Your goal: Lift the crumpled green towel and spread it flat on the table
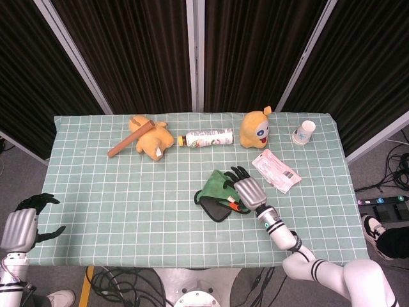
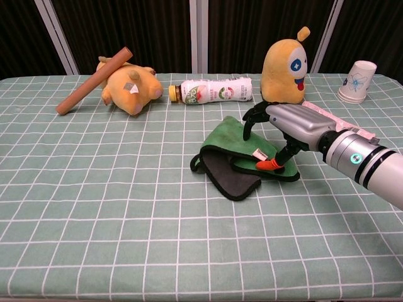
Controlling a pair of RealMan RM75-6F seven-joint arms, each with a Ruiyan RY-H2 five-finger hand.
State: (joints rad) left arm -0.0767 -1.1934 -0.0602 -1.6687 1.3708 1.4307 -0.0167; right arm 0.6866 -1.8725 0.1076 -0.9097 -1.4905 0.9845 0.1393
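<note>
Two hands are mine to account for: my left hand [image 1: 24, 220] hangs off the near-left corner of the table [image 1: 96, 217], fingers loosely apart and holding nothing, while my right hand [image 2: 286, 129] is over the green towel [image 2: 242, 148], which lies bunched a little right of the table's centre with a dark underside folded out at its near-left edge. My dark fingers [image 2: 252, 117] curl down over the towel's far side and the orange-tipped thumb [image 2: 267, 165] presses at its near-right fold, next to a small white tag. I judge this a closing pinch, but I cannot tell whether cloth is truly caught yet, so I would not count it as held. To do it well, I should gather one outer edge and not the whole heap, squeeze firmly, then lift straight up so the folds fall open before I drag it flat toward open cloth on the near side. The surface is a pale green tablecloth with a white grid. Farther back lie a pink packet [image 1: 276, 170], a bottle [image 1: 208, 137] on its side, an orange plush [image 1: 153, 142] under a brown stick [image 1: 131, 139], a yellow plush [image 1: 255, 130] and a paper cup [image 1: 304, 132]. Dark curtains [image 1: 140, 51] close the room behind.
</note>
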